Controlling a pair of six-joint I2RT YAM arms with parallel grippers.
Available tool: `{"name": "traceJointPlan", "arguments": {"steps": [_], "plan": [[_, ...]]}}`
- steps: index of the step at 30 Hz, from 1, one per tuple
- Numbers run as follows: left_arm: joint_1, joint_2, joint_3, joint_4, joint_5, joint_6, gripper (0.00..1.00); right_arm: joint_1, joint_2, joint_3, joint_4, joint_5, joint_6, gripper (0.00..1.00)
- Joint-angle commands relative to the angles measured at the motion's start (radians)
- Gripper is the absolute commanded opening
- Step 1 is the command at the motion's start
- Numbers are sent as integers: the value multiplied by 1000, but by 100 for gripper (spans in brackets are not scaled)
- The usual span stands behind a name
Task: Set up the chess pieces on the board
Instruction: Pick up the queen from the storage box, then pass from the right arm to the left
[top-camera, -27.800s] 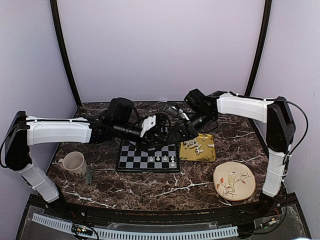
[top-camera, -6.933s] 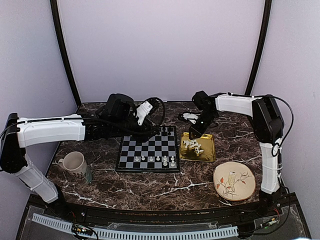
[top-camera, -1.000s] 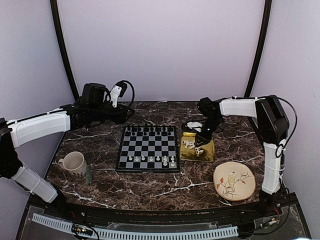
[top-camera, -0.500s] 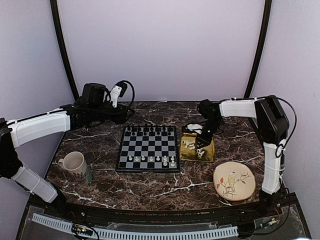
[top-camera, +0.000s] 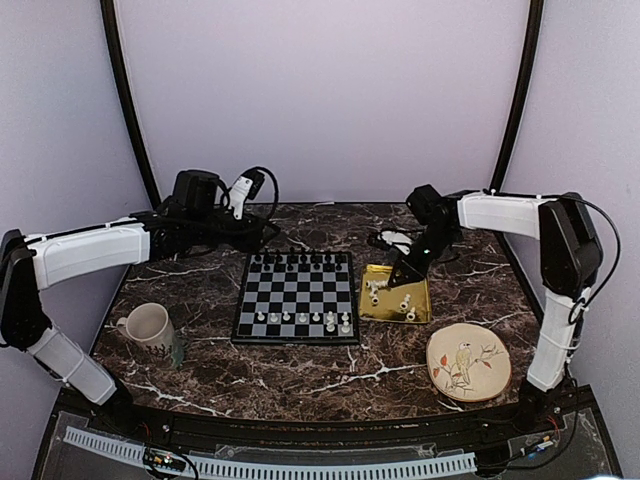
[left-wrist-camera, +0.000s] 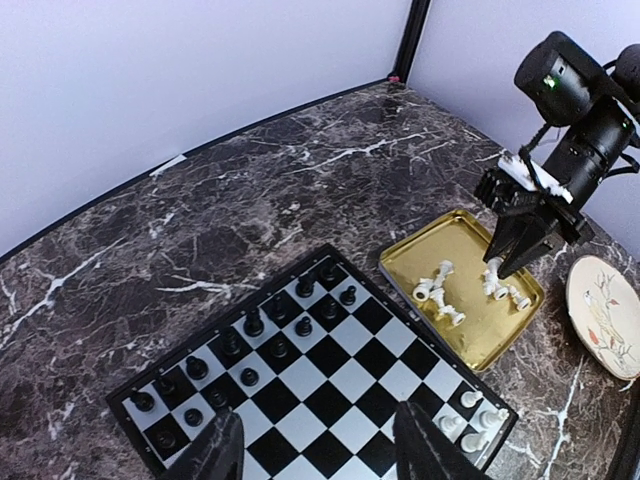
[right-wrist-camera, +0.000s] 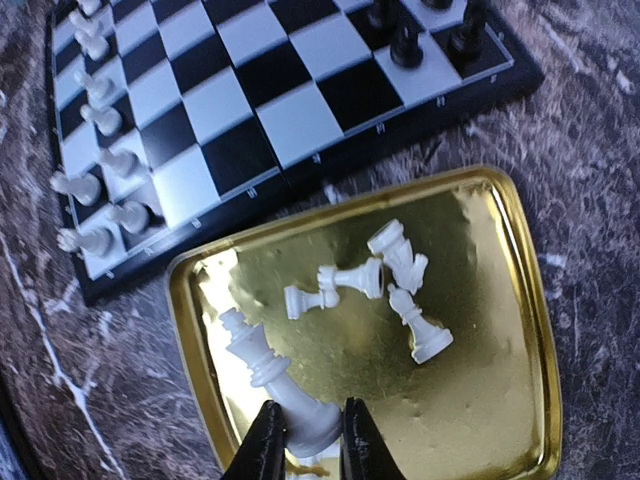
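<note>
My right gripper (right-wrist-camera: 305, 435) is shut on the base of a tall white chess piece (right-wrist-camera: 272, 382). The piece is tilted over the gold tray (right-wrist-camera: 470, 380); I cannot tell whether it still touches the tray. Several white chess pieces (right-wrist-camera: 390, 280) lie loose in the tray (top-camera: 395, 321). The board (top-camera: 300, 295) holds several white pieces (top-camera: 305, 320) on its near rows and black ones (top-camera: 300, 260) on its far rows. My left gripper (left-wrist-camera: 320, 455) hangs open above the board (left-wrist-camera: 330, 390), holding nothing. From the overhead camera, the left gripper (top-camera: 265, 232) is behind the board's far left corner and the right gripper (top-camera: 400, 278) is over the tray.
A cream mug (top-camera: 150, 325) stands left of the board. A round bird-painted plate (top-camera: 468, 362) lies in front of the tray, to its right. The tray sits right beside the board's right edge.
My right gripper's jaws have closed on the tall white piece in the tray, and that arm has shifted slightly right. The left arm has drifted slightly right, still open.
</note>
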Motion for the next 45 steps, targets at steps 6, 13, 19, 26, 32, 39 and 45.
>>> {"name": "traceJointPlan", "arguments": {"steps": [6, 13, 19, 26, 32, 39, 45], "plan": [[-143, 59, -2, 183, 82, -121, 52, -6, -88, -6, 201, -397, 246, 11], [-196, 197, -35, 441, 188, -333, 53, -6, -82, -32, 252, -499, 313, 11], [-222, 303, 6, 520, 216, -407, 52, -5, -81, -56, 260, -510, 315, 11], [-223, 379, 65, 541, 239, -451, 52, 0, -78, -60, 256, -517, 309, 12], [-225, 438, 121, 532, 281, -477, 46, 9, -77, -59, 248, -511, 301, 12], [-226, 464, 147, 524, 294, -492, 32, 14, -79, -60, 241, -506, 294, 12], [-226, 476, 158, 524, 299, -494, 22, 17, -80, -64, 235, -500, 284, 13]]}}
